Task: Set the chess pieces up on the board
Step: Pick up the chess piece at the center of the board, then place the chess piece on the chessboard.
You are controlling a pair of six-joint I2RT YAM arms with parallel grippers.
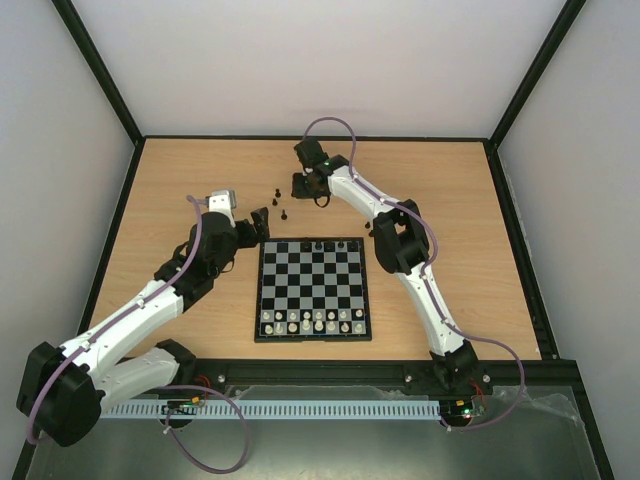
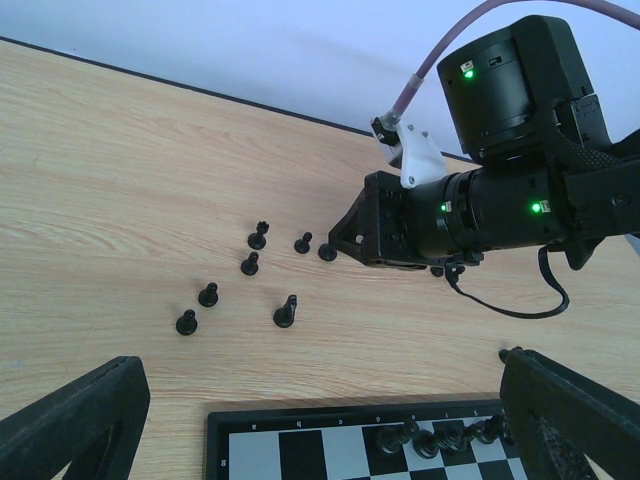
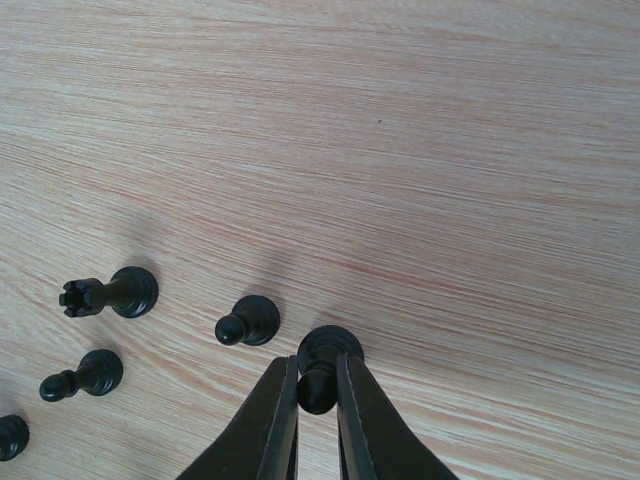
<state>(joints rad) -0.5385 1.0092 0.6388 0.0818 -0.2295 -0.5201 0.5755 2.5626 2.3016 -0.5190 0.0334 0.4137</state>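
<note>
R arm runs up from its base at the near right. Its elbow sits just off the far right corner of the board (image 1: 312,280), then the forearm angles far-left. The right hand (image 2: 332,250) is tipped down at the bench (image 1: 180,180) beyond the board's far edge. Its fingers (image 3: 270,425) are clamped on a black pawn (image 3: 320,372), one on each side of the head; can't tell if it's off the wood.

L arm comes in diagonally from the near left. The left hand (image 1: 258,222) sits just off the board's far left corner, jaws spread all the way, nothing between them.

Counts: 2 arms, 1 board. Loose black chess pieces (image 2: 250,264) are on the bench past the board's far edge, left of the right hand. The left wrist view shows 6 standing free, plus the gripped pawn = 7. One has a notched top, so a rook (image 3: 110,293). About 4 more black ones stand on the board's far row, bunched toward the middle. White pieces (image 1: 312,322) fill the 2 near rows, too small to count exactly.

Surface is light wood grain w/ a black edge strip. Pale blank walls on 3 sides, black corner posts. A black rail and a white slotted strip run along the near edge.
</note>
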